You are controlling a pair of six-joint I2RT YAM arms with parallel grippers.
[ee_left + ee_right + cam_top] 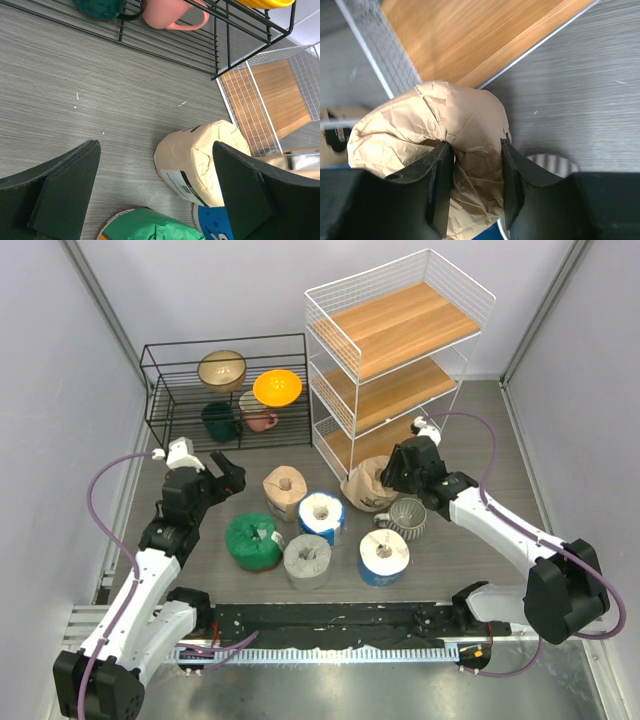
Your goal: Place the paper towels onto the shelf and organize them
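Note:
The white wire shelf (400,350) with three wooden boards stands at the back right. My right gripper (393,474) is shut on a tan paper towel roll (365,487) just in front of the bottom tier. In the right wrist view one finger (441,170) sits in the roll's core and the other presses its outer wall (470,125). A second tan roll (284,490), two blue-wrapped white rolls (322,515) (384,556), a grey roll (307,560) and a green roll (253,540) stand on the floor. My left gripper (228,476) is open and empty, left of the second tan roll (200,160).
A ribbed grey-white mug (407,515) stands right beside the held roll, under my right arm. A low black wire rack (225,390) holding bowls and mugs stands at the back left. The shelf's bottom board (480,35) lies just beyond the held roll.

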